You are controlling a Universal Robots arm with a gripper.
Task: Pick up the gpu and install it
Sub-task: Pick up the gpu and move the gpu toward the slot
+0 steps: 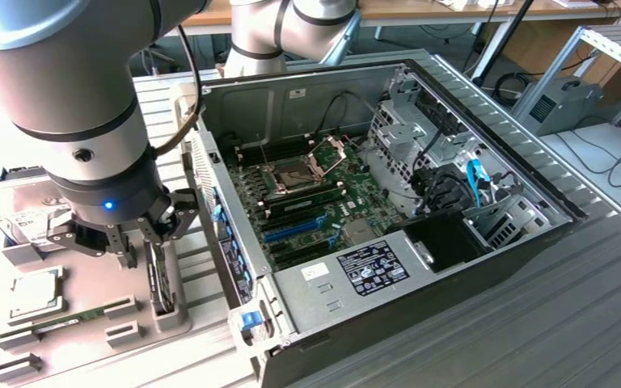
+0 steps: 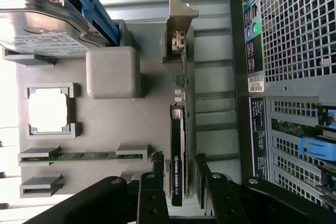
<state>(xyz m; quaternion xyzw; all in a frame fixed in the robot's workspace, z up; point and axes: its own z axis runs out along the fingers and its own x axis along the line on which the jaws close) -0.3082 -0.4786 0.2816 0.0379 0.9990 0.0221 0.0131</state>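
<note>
Item: gpu [image 2: 178, 129], standing on edge in a tray [image 2: 105, 135] slot, just beside the case [image 1: 397, 323].
Tool [image 2: 177, 184]: released, jaws astride the card's end, away from the bracket.
Handling, as judged: keep the jaws square to both flat faces, clamp evenly, lift straight.

We see a grey ribbed metal tabletop [image 1: 526, 323] filling the lower half of the exterior view, its grooves slanting up to the right. At twelve o'clock a light-brown wooden desk edge [image 1: 429, 10] crosses the top, with dark cables hanging beneath it. At two o'clock stands a grey metal frame rack [image 1: 613, 48], and just beside it a grey box-shaped unit with a vented side [image 1: 556, 103]. At three o'clock thin black cables [image 1: 613, 166] loop over a pale flat surface. The light is bright and even.
</note>
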